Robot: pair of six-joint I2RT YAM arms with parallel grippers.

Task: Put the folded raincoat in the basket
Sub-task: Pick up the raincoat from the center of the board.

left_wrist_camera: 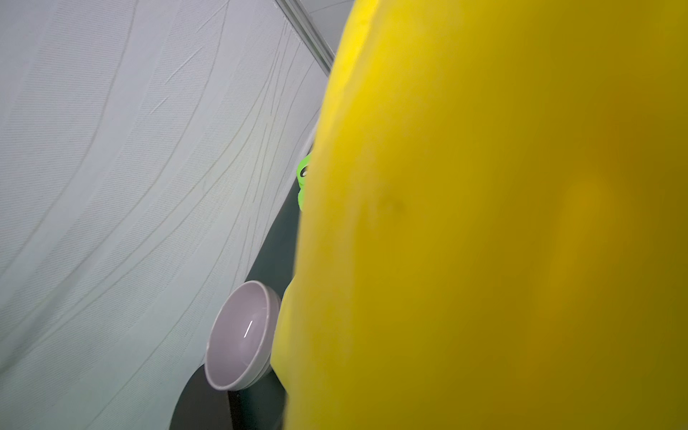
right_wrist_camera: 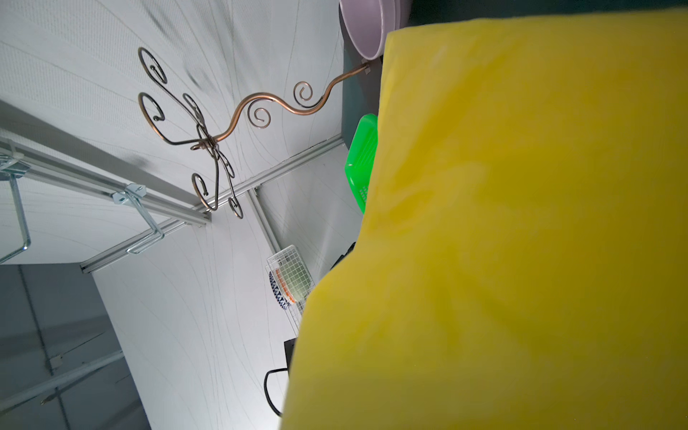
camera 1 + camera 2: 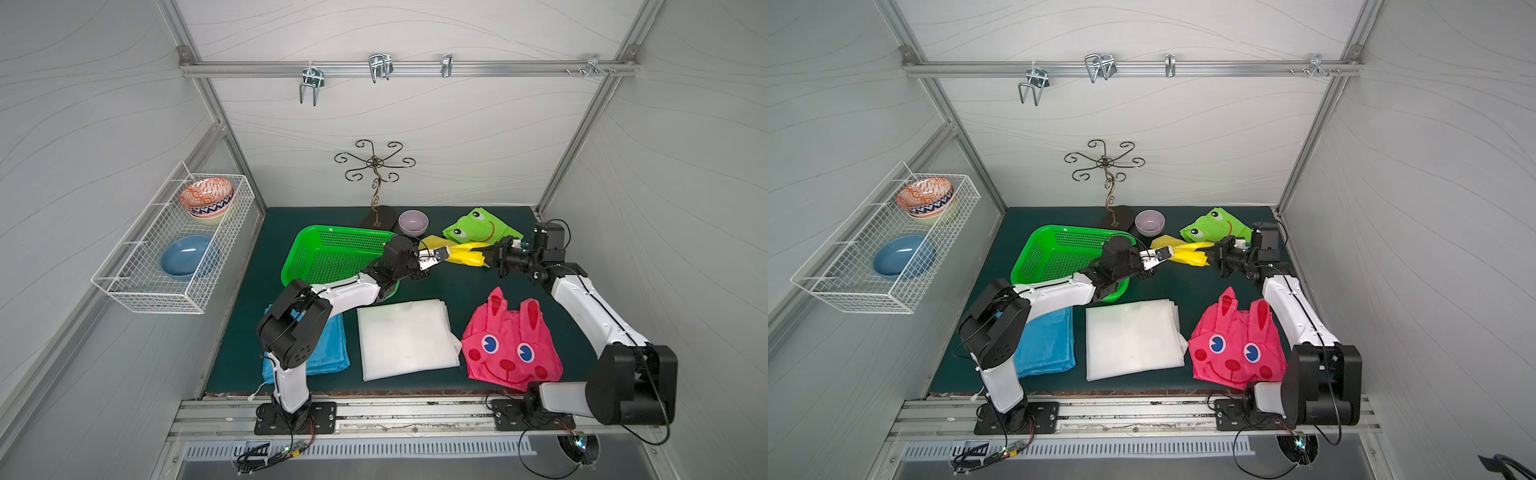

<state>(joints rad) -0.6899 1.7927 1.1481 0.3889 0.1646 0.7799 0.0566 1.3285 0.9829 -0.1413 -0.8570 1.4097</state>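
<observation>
The folded raincoat [image 3: 462, 254] is yellow and hangs above the dark mat, just right of the bright green basket [image 3: 300, 246]; both top views show it [image 3: 1187, 254]. My left gripper [image 3: 444, 253] is shut on its left end, close to the basket's right rim. My right gripper [image 3: 487, 258] is shut on its right end. Yellow raincoat fabric [image 1: 484, 223] fills most of the left wrist view and hides the fingers. In the right wrist view the raincoat [image 2: 521, 223] likewise covers the fingers, with a strip of the basket [image 2: 359, 160] beside it. The basket holds nothing.
A purple bowl [image 3: 413, 221] and a curly metal hook stand [image 3: 376, 166] are behind the raincoat. A green frog raincoat [image 3: 478, 228] lies back right, a pink rabbit one [image 3: 511, 345] front right. White [image 3: 407, 336] and blue [image 3: 332, 345] folded sheets lie in front. A white wire rack [image 3: 137, 286] hangs left.
</observation>
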